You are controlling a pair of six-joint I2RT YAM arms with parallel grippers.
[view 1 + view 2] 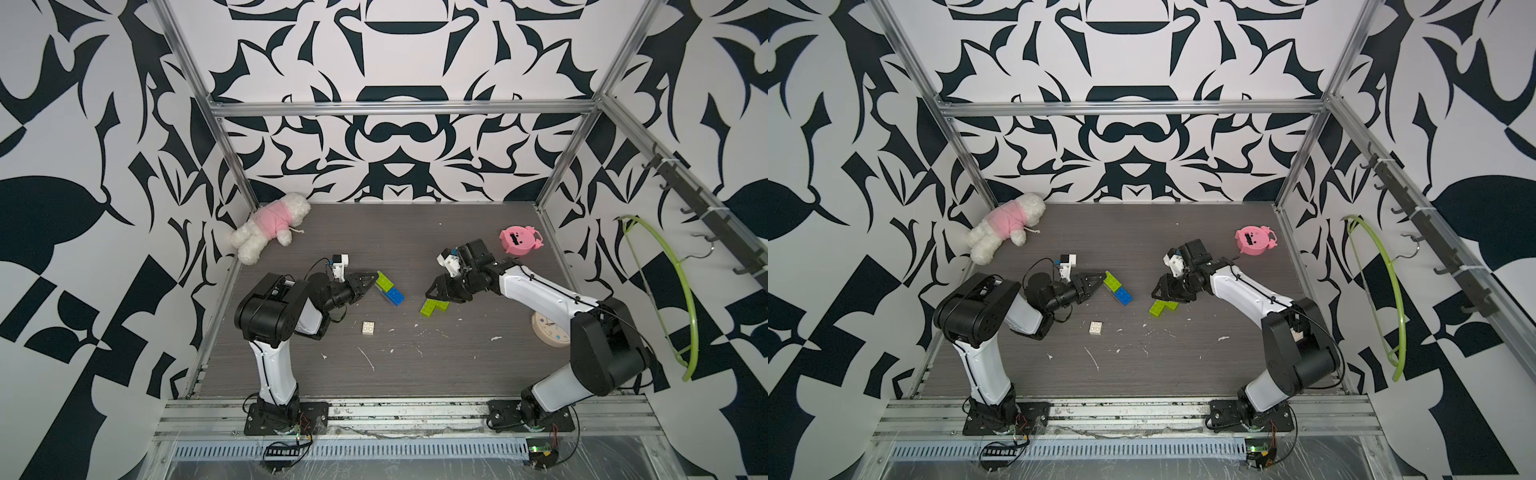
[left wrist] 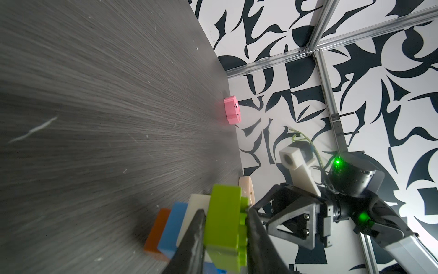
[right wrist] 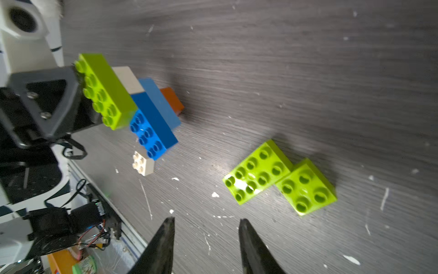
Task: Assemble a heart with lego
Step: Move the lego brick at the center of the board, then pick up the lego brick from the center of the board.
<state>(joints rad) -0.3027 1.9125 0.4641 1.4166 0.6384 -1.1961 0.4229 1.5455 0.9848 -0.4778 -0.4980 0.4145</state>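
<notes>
Left wrist view shows the left claw [image 2: 224, 211] clamped on the half-built heart [image 2: 173, 225]. Just ahead of the empty, parted right claw [image 3: 206, 220] lie joined green bricks [image 3: 279, 178] and a white brick [image 3: 143, 163], probably unadded.

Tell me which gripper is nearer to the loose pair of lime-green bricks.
Right. The right gripper hangs open just short of the lime-green pair; the left gripper is farther away, shut on the heart.

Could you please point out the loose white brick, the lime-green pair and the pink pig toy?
loose white brick [image 1: 368, 328]: a top view, studded top.
lime-green pair [image 3: 258, 172]: right wrist view, longer brick's top.
pink pig toy [image 1: 517, 240]: a top view, its face.
</notes>
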